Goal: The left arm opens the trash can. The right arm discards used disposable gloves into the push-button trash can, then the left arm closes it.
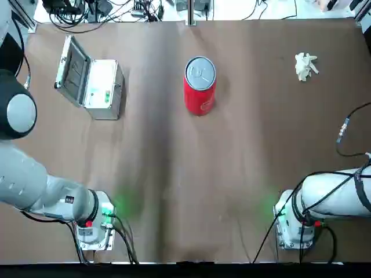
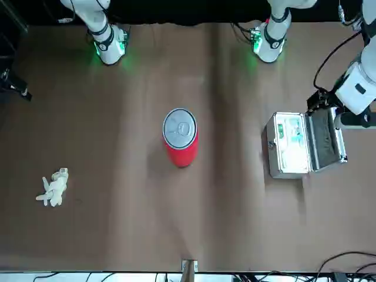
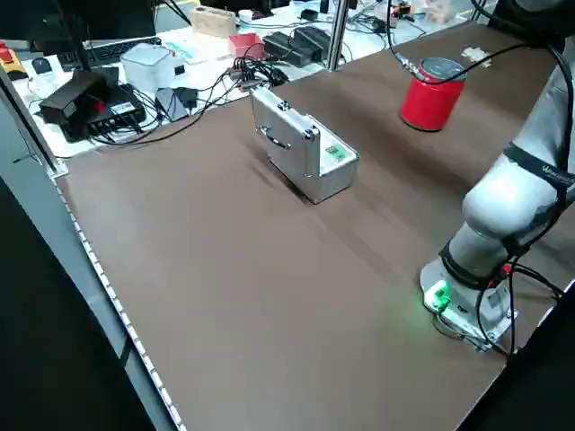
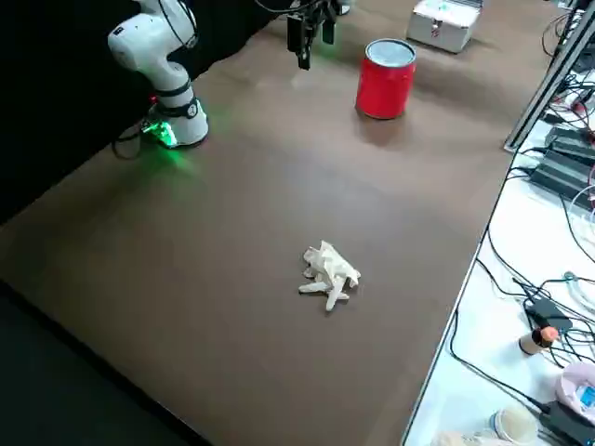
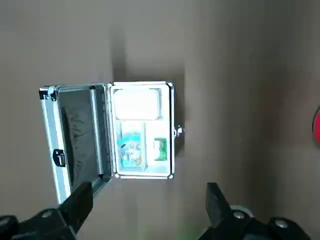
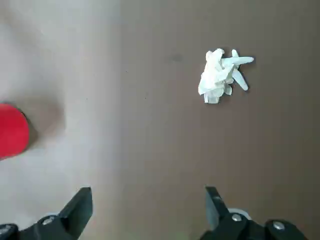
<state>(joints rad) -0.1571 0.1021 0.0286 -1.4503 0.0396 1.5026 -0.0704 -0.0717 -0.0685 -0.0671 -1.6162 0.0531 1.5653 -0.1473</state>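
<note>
The trash can (image 1: 200,92), a red cylinder with a round grey-silver lid, stands upright in the upper middle of my top view, its lid closed. I see the bunched white disposable gloves (image 1: 305,66) lying on the brown table (image 1: 255,133) at the upper right of that frame, well apart from the can.

At the upper left sits a silver box (image 1: 104,90), its hinged lid (image 1: 73,70) swung open. In the front view, my left gripper (image 2: 322,101) is at the right edge area, over that box; the left wrist view shows its two fingers apart with nothing between them. My right wrist view shows the right gripper (image 6: 149,212) with fingers apart too, empty, above the table near the gloves and touching neither them nor the can.
</note>
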